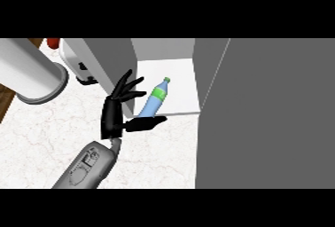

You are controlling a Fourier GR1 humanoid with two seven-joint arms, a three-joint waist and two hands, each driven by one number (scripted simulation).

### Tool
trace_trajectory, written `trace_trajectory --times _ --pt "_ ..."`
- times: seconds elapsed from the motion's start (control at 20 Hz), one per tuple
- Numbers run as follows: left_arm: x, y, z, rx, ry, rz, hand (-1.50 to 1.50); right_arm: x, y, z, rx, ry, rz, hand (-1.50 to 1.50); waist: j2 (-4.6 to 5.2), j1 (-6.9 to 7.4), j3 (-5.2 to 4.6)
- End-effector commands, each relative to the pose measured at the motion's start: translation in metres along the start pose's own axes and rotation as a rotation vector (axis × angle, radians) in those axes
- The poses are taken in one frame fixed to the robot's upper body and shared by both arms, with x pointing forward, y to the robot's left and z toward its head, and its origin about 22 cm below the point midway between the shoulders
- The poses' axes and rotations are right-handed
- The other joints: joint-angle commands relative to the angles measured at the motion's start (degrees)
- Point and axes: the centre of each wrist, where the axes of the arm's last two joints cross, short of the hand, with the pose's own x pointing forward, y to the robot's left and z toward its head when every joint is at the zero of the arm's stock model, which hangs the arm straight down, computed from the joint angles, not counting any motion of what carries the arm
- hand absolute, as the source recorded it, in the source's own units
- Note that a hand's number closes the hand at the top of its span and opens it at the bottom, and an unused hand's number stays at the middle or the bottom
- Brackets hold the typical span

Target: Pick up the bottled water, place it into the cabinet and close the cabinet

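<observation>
One hand (116, 113) shows at centre left of the frame, its grey forearm (85, 166) rising from the lower edge; which side it belongs to cannot be told. Fingers spread straight upward, thumb (147, 123) extended right beneath the bottled water (154, 99); nothing is clasped. The bottle, blue with green label and cap, leans tilted at the front edge of the white cabinet shelf (177, 86), touching or just beside the fingers. A grey cabinet door (268, 115) fills the right. A white cylinder (29, 71) lies upper left on the marble counter (46, 133).
</observation>
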Motion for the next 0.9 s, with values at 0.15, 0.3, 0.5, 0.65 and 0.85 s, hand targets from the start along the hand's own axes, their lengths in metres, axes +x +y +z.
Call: trace_trajectory --times 0.15,0.3,0.5,0.65,0.85 --pt "0.032 0.0 -0.06 -0.042 -0.158 0.185 -1.5 0.003 0.006 0.002 -0.03 0.003 0.016 -1.5 0.17 1.49 -0.09" --pt "0.015 0.003 -0.051 -0.066 -0.161 0.228 -1.5 0.009 0.015 0.001 -0.053 0.017 0.001 -1.5 0.05 2.22 -0.08" --pt "0.019 -0.002 -0.047 -0.07 -0.175 0.277 -1.5 0.011 0.012 0.013 -0.047 0.008 0.006 -1.5 -0.19 2.52 -0.04" --pt "0.029 0.003 -0.031 -0.121 -0.17 0.308 -1.5 0.003 0.009 0.01 -0.067 0.014 0.001 -1.5 -0.36 3.37 0.01" --pt "0.033 -0.001 -0.016 -0.162 -0.176 0.372 -1.5 0.021 0.011 0.015 -0.076 0.001 0.003 -1.5 -0.43 3.46 -0.01"
